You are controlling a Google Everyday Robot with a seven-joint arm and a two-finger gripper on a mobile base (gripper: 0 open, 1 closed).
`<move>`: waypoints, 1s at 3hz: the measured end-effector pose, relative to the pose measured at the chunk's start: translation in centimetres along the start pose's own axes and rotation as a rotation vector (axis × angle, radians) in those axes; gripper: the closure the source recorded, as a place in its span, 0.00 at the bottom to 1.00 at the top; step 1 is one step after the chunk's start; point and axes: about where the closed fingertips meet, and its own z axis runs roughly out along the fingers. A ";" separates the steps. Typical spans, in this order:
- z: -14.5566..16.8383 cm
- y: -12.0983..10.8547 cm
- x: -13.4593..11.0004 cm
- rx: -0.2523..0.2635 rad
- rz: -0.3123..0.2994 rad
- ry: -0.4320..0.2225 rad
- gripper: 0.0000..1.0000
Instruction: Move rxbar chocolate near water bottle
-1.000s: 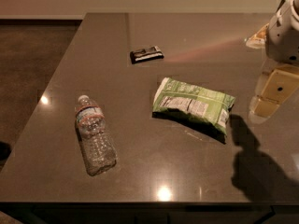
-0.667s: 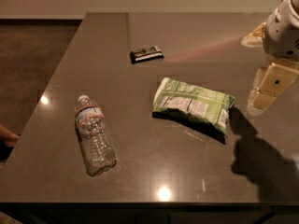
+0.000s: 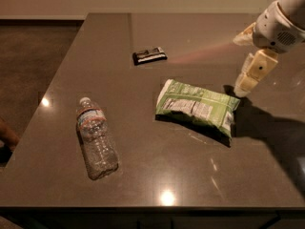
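The dark tabletop [image 3: 200, 32] fills the view, with three items spread out across it, none of them shifted from a second ago. The change is at the right edge: the white arm [image 3: 279, 23] has carried the gripper [image 3: 244, 82] down and to the left, and it now hangs just beyond the right end of the snack bag, low over the table. It is fully open, and it has hold of nothing. The green-and-white snack bag [image 3: 195, 106] lies flat in the middle, its contents hidden. The water bottle [image 3: 95, 137] lies on its side at front left, white cap pointing away to the far left, base toward the near edge; whether it holds any water cannot be told. The rxbar chocolate [image 3: 149, 55] lies flat on the far side, its long axis running roughly left to right with the right end a touch farther back, well apart from the bottle.
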 end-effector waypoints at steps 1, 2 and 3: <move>2.1 -3.2 -1.4 -0.022 0.049 -0.069 0.00; 3.8 -5.7 -3.5 -0.037 0.073 -0.123 0.00; 5.5 -7.1 -6.2 -0.058 0.059 -0.147 0.00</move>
